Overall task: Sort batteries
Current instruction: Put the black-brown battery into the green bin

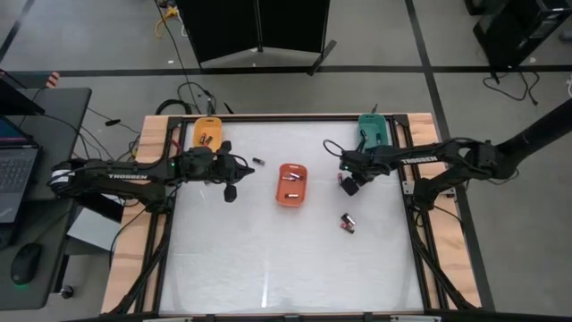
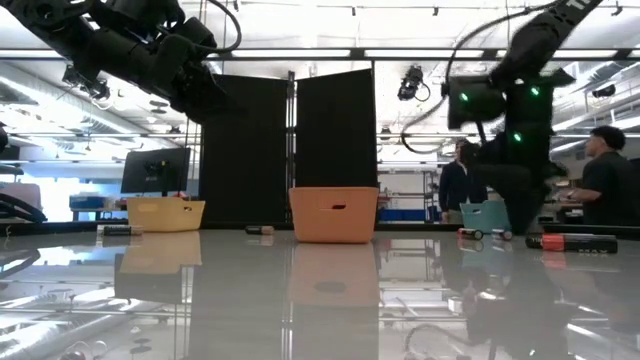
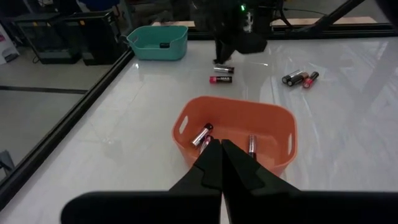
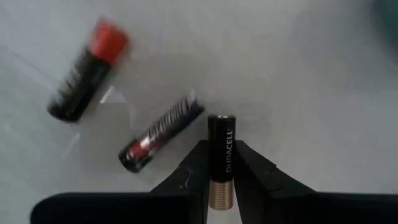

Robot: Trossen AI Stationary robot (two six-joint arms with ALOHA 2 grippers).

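Black-and-copper battery (image 4: 220, 160) between tool fingers; two red-ended batteries (image 4: 84, 70) flat beside it.

A white surface (image 1: 268, 259) carries three small trays: a yellow-orange tray (image 1: 207, 132) near one far corner, a teal tray (image 1: 373, 131) near the other, and an orange tray (image 1: 291, 184) between them. A laptop (image 1: 13, 170) and a computer mouse (image 1: 27, 263) sit on a side desk.

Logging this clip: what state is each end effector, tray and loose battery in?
Right end effector: shut on Duracell battery.
Left end effector: shut, empty, above table.
Red-orange tray: holds three batteries.
Teal tray: holds something dark.
Several loose batteries: lying on table.
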